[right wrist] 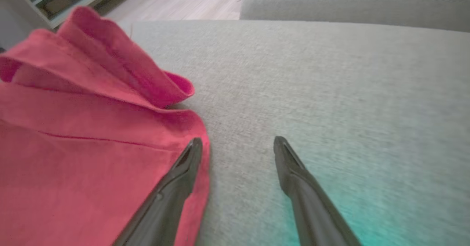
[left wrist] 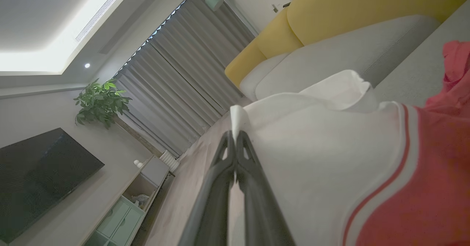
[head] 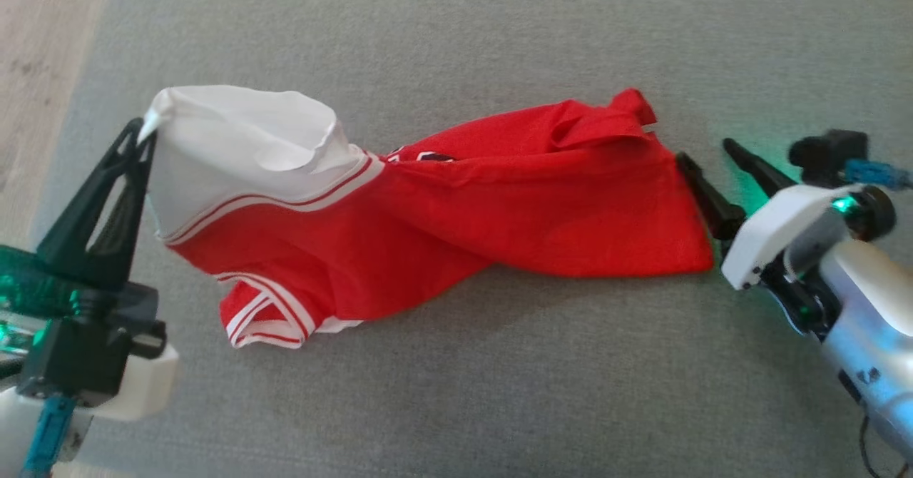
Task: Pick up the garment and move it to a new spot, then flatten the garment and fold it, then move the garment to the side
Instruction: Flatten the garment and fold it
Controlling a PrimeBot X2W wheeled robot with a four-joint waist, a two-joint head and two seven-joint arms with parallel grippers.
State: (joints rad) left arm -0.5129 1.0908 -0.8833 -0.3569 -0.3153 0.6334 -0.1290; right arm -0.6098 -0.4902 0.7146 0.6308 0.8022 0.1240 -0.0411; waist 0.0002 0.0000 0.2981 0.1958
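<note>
The garment (head: 442, 214) is a red shirt with a white sleeve and red-and-white striped trim, stretched left to right across a grey cushion. My left gripper (head: 143, 132) is shut on the tip of the white sleeve (left wrist: 330, 147), holding that end raised; the pinched white fabric pokes out above its fingertips (left wrist: 235, 134). My right gripper (head: 702, 148) stands open at the garment's red right edge (right wrist: 91, 136). One finger (right wrist: 191, 158) lies over the red hem, the other finger (right wrist: 286, 158) over bare cushion. Nothing is clamped between them.
The grey cushion (head: 499, 392) spreads all round the garment. Wooden floor (head: 36, 50) shows past its left edge. In the left wrist view stand a yellow-and-grey sofa (left wrist: 349, 29), a plant (left wrist: 101, 102), a dark TV screen (left wrist: 40, 172) and a low cabinet (left wrist: 125, 209).
</note>
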